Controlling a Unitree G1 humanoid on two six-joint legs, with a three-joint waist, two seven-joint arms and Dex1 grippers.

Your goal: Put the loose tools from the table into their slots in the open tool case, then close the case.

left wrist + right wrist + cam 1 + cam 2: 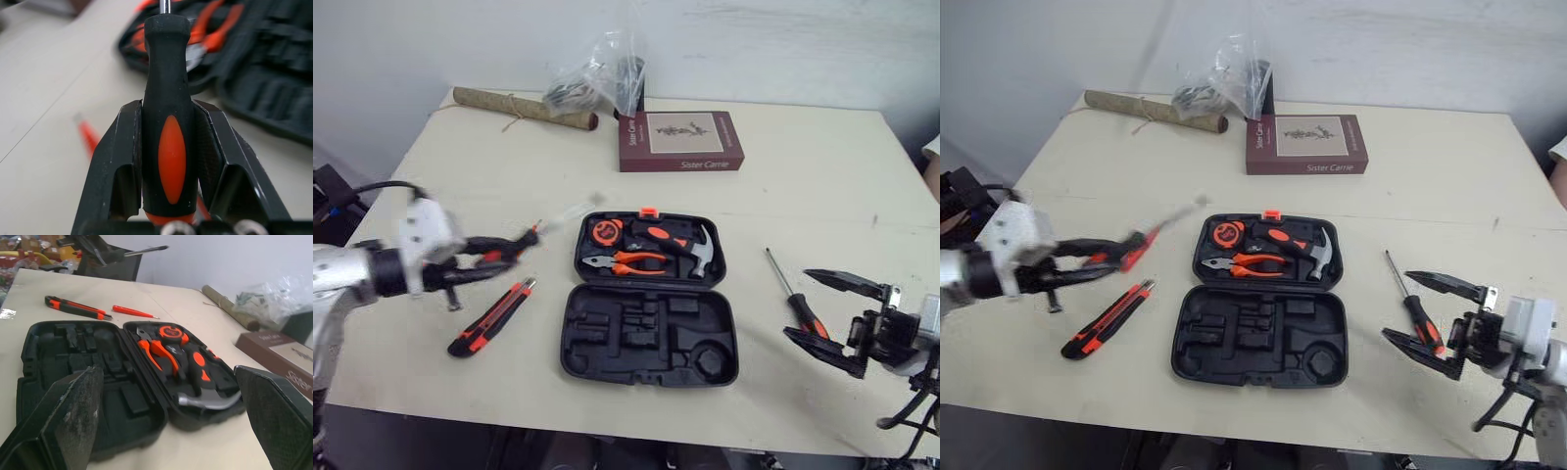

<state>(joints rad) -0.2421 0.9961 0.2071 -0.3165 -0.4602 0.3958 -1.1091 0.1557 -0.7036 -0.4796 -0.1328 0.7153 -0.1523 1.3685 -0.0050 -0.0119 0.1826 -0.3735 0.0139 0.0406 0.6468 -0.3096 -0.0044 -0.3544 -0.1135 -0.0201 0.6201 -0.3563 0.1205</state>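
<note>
Surface (822, 186): matte cream top with straight edges. There is bare room along the right side and in front of the case.

Black moulded-plastic tool case (649, 313): lies open and flat at mid-surface, towards the near edge. The near half is a tray of vacant shaped recesses. The far half carries orange-handled steel pliers (625, 261), a round orange-and-black tape measure (606, 232) and a steel-headed hammer with a black-and-orange grip (690, 248).

Black rubber-grip screwdriver with orange oval inlay (166, 147): held off the surface left of the case. The left jaws are clamped on both sides of its handle, and its shaft points towards the case.

Black-and-orange utility knife (491, 318): flat, near the left edge. A slim red pointed tool (133, 311) lies just beside it.

Second black-and-orange screwdriver with thin steel shaft (795, 299): flat, right of the case.

Right jaws: spread wide with nothing in them, by the right near corner and close to that screwdriver's handle.

Far edge: maroon hardcover book (680, 140), brown rolled tube tied with string (524, 108), crumpled clear plastic bag (597, 78).
</note>
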